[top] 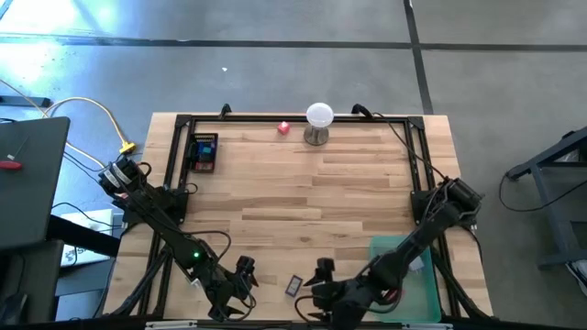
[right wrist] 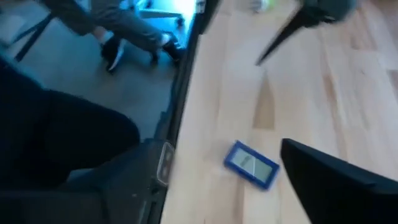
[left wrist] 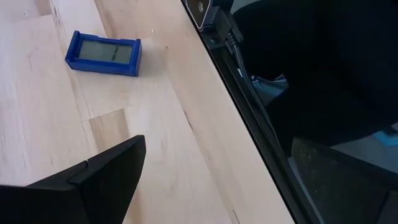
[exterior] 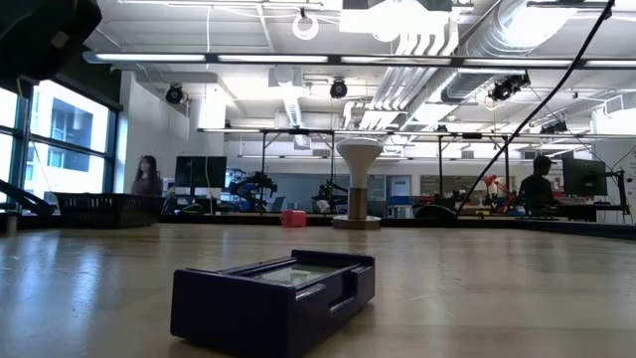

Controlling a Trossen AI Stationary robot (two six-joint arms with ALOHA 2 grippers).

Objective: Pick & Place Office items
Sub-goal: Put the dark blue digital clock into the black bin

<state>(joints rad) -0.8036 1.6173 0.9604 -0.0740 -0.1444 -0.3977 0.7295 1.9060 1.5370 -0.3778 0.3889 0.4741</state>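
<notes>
High view: we see left gripper (top: 240,280) and right gripper (top: 321,280) low in frame, flanking a small blue item (top: 293,286). A red piece (top: 284,127) sits top centre, a dark cluster (top: 204,152) upper left.

Low view: blue item (exterior: 273,298) lies bottom centre, untouched.

Wrist views: left jaws spread; right jaws, can't tell. Something already lies in the green tray.

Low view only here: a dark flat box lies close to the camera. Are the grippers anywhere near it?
Observer: Yes. The high view shows the blue box flat at the table's near edge, between the left gripper and the right gripper, touching neither.
Operator: Any items outside my picture?
Observer: A dark case with colourful pieces sits toward the far left corner.
Operator: Is there a drop-off?
Observer: A green tray lies at the near right corner, partly under the right arm.
</notes>
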